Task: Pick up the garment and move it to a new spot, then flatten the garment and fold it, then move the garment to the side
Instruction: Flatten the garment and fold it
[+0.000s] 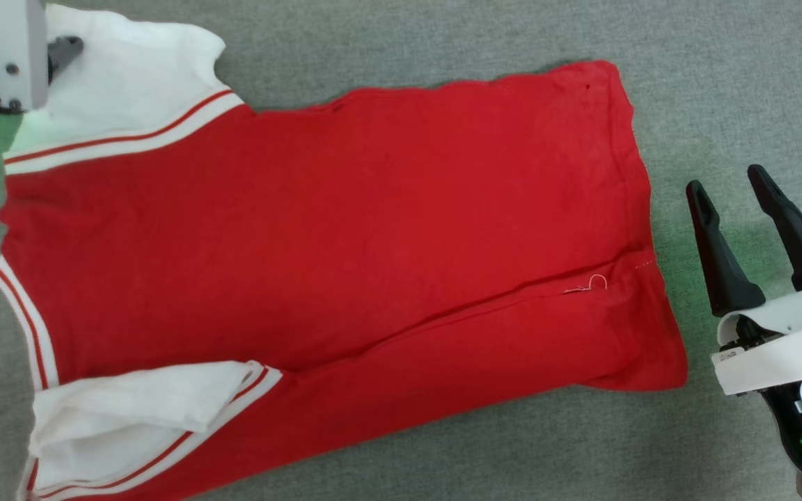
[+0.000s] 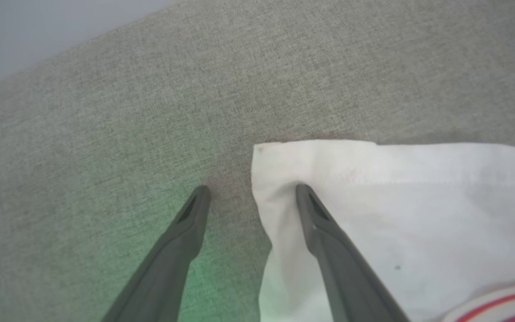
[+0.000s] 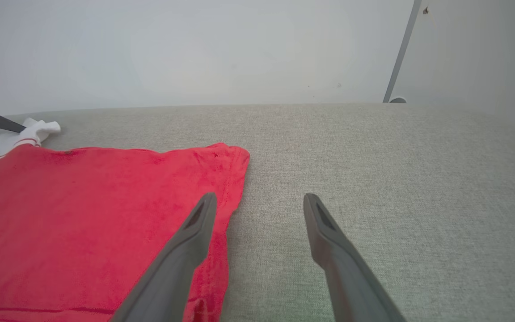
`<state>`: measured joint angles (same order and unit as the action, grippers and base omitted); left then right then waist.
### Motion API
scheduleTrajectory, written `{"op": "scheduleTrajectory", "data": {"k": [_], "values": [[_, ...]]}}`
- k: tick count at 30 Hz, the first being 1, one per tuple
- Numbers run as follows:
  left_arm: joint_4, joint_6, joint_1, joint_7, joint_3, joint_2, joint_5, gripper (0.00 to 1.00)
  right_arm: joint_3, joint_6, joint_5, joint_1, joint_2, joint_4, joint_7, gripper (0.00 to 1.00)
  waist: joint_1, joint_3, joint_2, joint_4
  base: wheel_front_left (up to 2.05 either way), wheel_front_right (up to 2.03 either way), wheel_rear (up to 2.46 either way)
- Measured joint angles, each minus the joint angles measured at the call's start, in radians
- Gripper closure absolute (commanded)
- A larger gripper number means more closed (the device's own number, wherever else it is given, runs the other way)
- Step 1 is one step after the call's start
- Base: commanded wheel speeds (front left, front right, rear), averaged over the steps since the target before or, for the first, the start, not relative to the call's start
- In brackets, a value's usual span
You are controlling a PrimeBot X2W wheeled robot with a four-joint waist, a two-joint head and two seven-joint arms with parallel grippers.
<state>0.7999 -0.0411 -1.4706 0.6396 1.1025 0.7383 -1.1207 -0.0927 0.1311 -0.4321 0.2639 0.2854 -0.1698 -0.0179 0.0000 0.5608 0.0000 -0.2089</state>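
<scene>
Our red white-sleeved jersey [image 1: 331,229] lies lengthwise between us: left end effector [image 2: 252,189] spread over sleeve [image 2: 396,201], right end effector [image 1: 725,179] spread beside hem [image 1: 641,209].

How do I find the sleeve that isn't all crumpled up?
Find the big red shirt on the grey surface. At its left end, the far white sleeve, flat beneath the left gripper, is yours. The near sleeve is folded over.

The garment [image 1: 317,229] lies on the surface [image 1: 721,69], left of the right hand [image 1: 725,177].
</scene>
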Motion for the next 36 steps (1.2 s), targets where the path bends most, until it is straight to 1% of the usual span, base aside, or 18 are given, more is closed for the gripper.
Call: {"op": "scheduleTrajectory", "data": {"k": [4,5,8,9,11,13,16,19,22,28,30,36], "values": [[0.043,-0.003,-0.025,0.041,-0.009,-0.02,-0.02,0.0,-0.009,0.0,-0.019,0.014,0.006,0.006,-0.018,0.0,0.0,0.013,0.0,-0.01,0.0,0.0,0.0],[0.061,-0.003,-0.036,0.064,-0.013,-0.035,-0.035,0.0,-0.01,0.0,-0.03,0.014,0.01,0.009,-0.028,0.0,0.0,0.019,0.0,-0.014,0.0,0.0,0.0],[0.087,-0.002,-0.055,0.109,-0.012,-0.048,-0.044,0.0,-0.011,0.0,-0.037,0.018,0.013,0.01,-0.046,0.0,0.0,0.025,0.0,-0.02,0.0,0.0,0.0],[0.095,0.001,-0.06,0.123,-0.012,-0.053,-0.05,0.22,-0.012,0.0,-0.043,0.021,0.014,0.011,-0.055,0.0,0.0,0.027,0.0,-0.022,0.0,0.0,0.0],[0.108,0.002,-0.067,0.148,-0.011,-0.06,-0.056,1.0,-0.022,0.0,-0.047,0.031,0.018,0.009,-0.075,0.0,0.0,0.03,0.0,-0.027,0.0,0.0,0.0],[0.113,0.002,-0.073,0.163,-0.007,-0.067,-0.056,1.0,-0.027,0.0,-0.057,0.042,0.02,0.005,-0.103,0.0,0.0,0.033,0.0,-0.031,0.0,0.0,0.0],[0.115,-0.007,-0.079,0.143,-0.008,-0.081,-0.056,1.0,-0.032,0.0,-0.074,0.084,0.022,-0.008,-0.16,0.0,0.0,0.039,0.0,-0.035,0.0,0.0,0.0],[0.122,-0.013,-0.084,0.137,-0.011,-0.087,-0.057,1.0,-0.041,0.0,-0.096,0.154,0.022,-0.014,-0.248,0.0,0.0,0.043,0.0,-0.035,0.0,0.0,0.0],[0.131,-0.019,-0.088,0.121,-0.014,-0.102,-0.057,1.0,-0.048,0.0,-0.097,0.236,0.028,0.004,-0.361,0.0,0.0,0.047,0.0,-0.028,0.0,0.0,0.0],[0.148,-0.033,-0.105,0.1,-0.016,-0.133,-0.058,1.0,-0.089,0.0,-0.105,0.417,0.04,0.12,-0.6,0.0,0.0,0.054,0.0,-0.004,0.0,0.0,0.0],[0.153,-0.039,-0.109,0.093,-0.016,-0.143,-0.058,1.0,-0.103,0.0,-0.114,0.474,0.05,0.171,-0.66,0.0,0.0,0.057,0.0,0.007,0.0,0.0,0.0],[0.176,-0.053,-0.122,0.072,-0.019,-0.175,-0.062,1.0,-0.138,0.0,-0.172,0.603,0.039,0.332,-0.799,0.0,0.0,0.065,0.0,0.035,0.0,0.0,0.0]]}}
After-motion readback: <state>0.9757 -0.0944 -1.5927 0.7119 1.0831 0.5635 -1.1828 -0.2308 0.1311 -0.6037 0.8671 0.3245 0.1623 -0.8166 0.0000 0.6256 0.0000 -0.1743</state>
